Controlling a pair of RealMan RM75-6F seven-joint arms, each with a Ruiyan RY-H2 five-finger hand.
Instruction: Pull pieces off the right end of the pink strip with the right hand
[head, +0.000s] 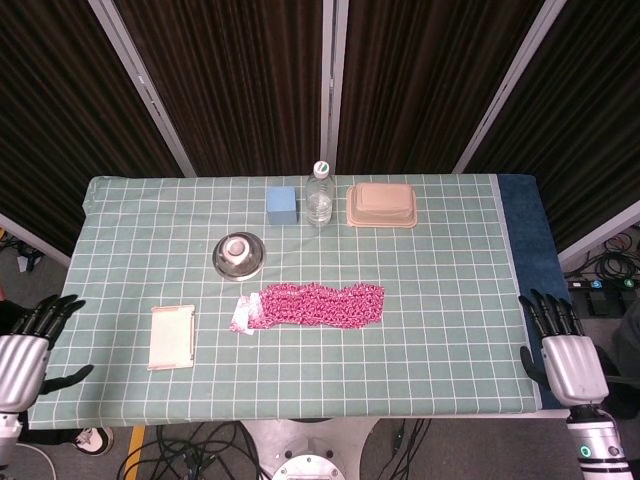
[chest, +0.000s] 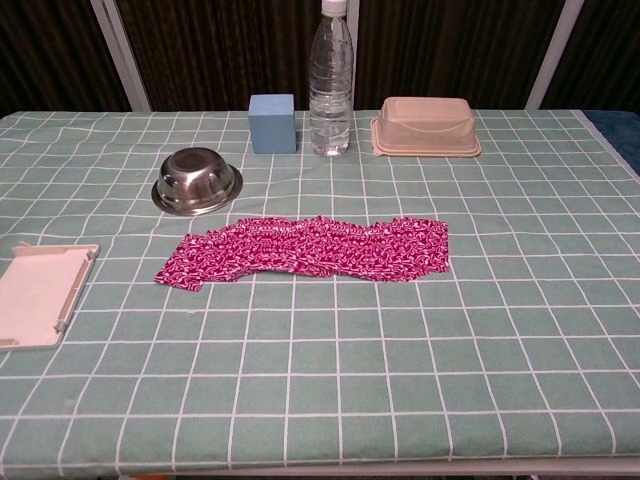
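The pink strip (head: 318, 305) lies flat across the middle of the desk (head: 440, 290), running left to right, with its left end narrowing to a crumpled pale tip. In the chest view the strip (chest: 310, 249) shows a busy magenta pattern and a squared-off right end, and nothing is touching it.

Just beyond its left end, toward the far side, sits an upside-down metal bowl (head: 238, 256). Farther back, along the far edge, stand a blue cube (head: 282, 204), a clear water bottle (head: 319, 195) with a white cap, and a beige lidded container (head: 381, 205), in that order from left to right. To the left of the strip, nearer the front edge, a flat cream tray (head: 171, 337) rests on the green checked cloth (head: 440, 340) that covers the desk.

The right robot hand (head: 565, 350) hangs off the near right corner of the desk, well apart from the strip, fingers spread and pointing toward the far side, holding nothing. The left robot hand (head: 25, 350) is off the near left corner in much the same pose, fingers apart and empty. Neither robot hand shows in the chest view.

Dark curtains with pale upright frames fill the background, and cables lie tangled on the floor under the near edge.
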